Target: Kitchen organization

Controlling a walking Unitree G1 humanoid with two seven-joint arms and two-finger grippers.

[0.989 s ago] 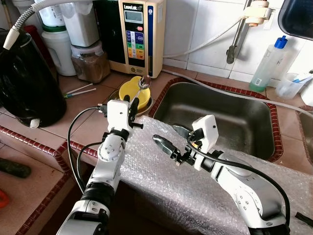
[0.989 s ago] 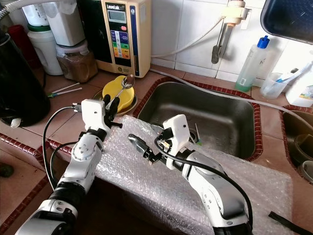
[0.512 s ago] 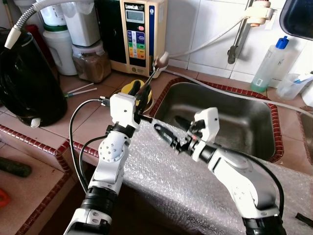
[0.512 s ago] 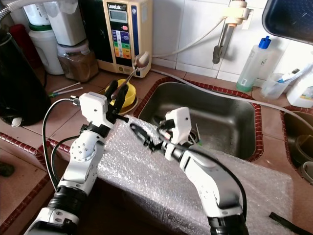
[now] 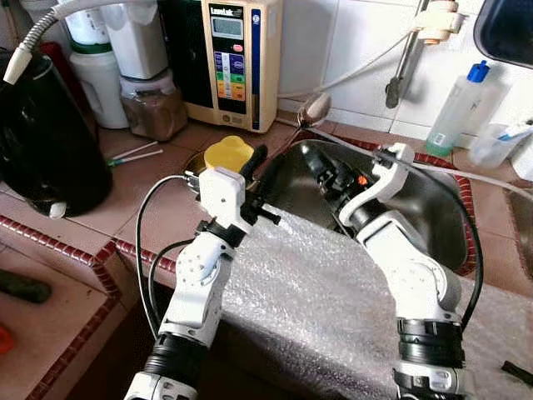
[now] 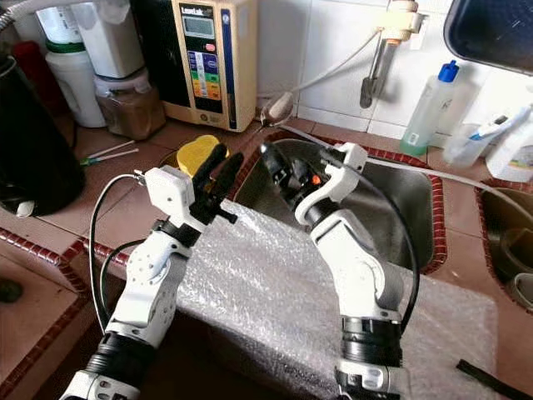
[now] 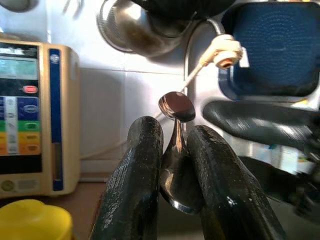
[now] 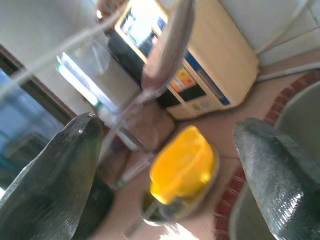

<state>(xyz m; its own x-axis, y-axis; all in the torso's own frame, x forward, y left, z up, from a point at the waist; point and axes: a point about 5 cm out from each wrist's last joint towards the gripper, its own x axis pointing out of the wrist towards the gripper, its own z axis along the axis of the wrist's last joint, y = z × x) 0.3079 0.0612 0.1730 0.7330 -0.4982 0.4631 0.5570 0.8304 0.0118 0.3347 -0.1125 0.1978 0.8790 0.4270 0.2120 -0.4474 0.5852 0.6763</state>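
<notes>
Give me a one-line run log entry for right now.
left gripper: shut on metal spoon, held up beside sink | right gripper: open, at spoon, not gripping | yellow lid: on counter

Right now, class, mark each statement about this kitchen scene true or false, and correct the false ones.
1. The left claw grips a shiny metal spoon. True.
2. The right claw is clamped on the spoon. False: its fingers stand wide apart, holding nothing.
3. The yellow plastic lid lies inside the steel sink. False: it sits on the tiled counter beside the sink.
4. Clear bubble wrap drapes over the counter's front edge. True.
5. The beige water ioniser stands against the tiled wall. True.
</notes>
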